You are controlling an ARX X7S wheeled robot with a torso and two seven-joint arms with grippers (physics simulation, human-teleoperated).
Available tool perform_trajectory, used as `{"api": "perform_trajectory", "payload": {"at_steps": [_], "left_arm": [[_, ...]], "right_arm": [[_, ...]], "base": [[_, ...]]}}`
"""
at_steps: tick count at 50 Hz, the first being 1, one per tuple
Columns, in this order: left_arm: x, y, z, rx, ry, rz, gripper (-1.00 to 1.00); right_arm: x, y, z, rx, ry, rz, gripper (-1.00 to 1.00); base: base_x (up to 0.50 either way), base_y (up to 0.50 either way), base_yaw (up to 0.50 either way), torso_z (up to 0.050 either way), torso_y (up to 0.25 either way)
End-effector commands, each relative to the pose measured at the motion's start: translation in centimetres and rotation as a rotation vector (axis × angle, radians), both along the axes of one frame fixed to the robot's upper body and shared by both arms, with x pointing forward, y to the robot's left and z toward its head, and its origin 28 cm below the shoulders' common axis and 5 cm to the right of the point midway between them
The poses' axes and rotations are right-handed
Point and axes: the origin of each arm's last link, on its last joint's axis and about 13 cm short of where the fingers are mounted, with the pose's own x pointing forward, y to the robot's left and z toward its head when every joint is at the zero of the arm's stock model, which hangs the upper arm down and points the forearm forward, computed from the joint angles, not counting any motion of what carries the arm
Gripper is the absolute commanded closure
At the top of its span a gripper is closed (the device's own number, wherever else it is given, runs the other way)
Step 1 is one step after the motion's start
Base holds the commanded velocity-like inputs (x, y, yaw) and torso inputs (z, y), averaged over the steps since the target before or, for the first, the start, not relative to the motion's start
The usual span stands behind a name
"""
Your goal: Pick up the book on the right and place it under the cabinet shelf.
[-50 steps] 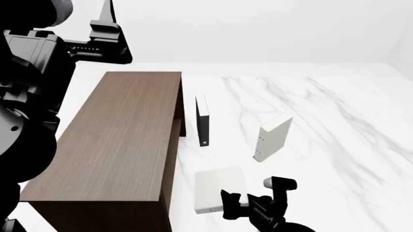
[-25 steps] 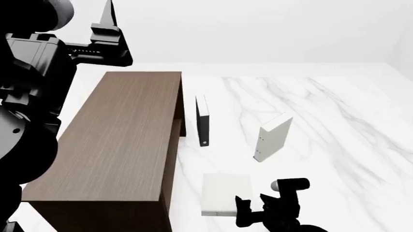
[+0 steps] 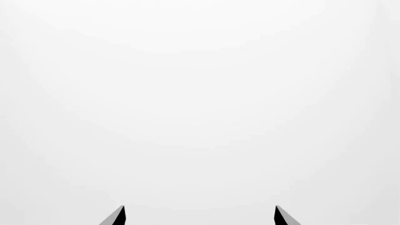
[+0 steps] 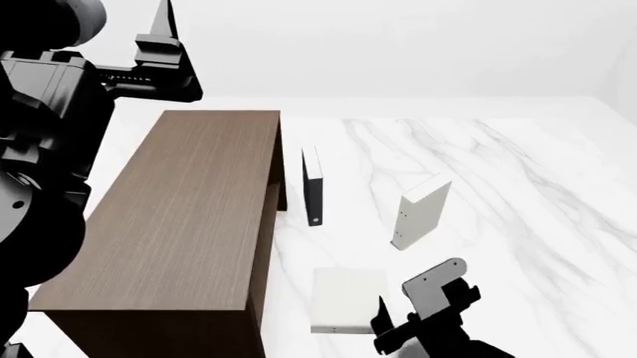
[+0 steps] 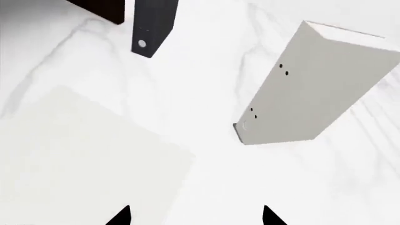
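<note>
A flat pale book (image 4: 348,299) lies on the marble floor (image 4: 518,186).
It is thin, square and plain, beside the brown cabinet (image 4: 179,224). The right gripper (image 4: 418,317) sits next to it, fingers apart, holding nothing.

Bright, even, diffuse light is filling all 3 views, with no visible source. The marble floor (image 4: 478,164) is rendering crisp and free of glare or blur. The cabinet (image 4: 189,216) is casting only a faint soft shadow. The left wrist view is showing nearly uniform white. No edge distortion is showing.
</note>
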Motion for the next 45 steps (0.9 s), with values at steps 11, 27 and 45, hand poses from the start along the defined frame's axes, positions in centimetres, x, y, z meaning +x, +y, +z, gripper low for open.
{"api": "perform_trajectory", "payload": {"at_steps": [11,27,45], "left_arm": [[0.2,0.1,-0.2,-0.001,0.002,0.005,-1.0],[0.0,-0.1,-0.3,-0.003,-0.002,-0.008,-1.0],[-0.6,0.4,1.6,0.003,-0.016,-0.004,-1.0]], "right_arm": [[-2.9,-0.1,10.9,0.083,-0.304,0.028,-1.0],[-2.9,-2.0,9.6,0.102,-0.303,-0.166,-1.0],[-2.7,-3.8,5.7,0.119,-0.259,-0.335,-1.0]], "base": [[0.0,0.0,0.0,0.0,0.0],[0.0,0.0,0.0,0.0,0.0],[0.0,0.0,0.0,0.0,0.0]]}}
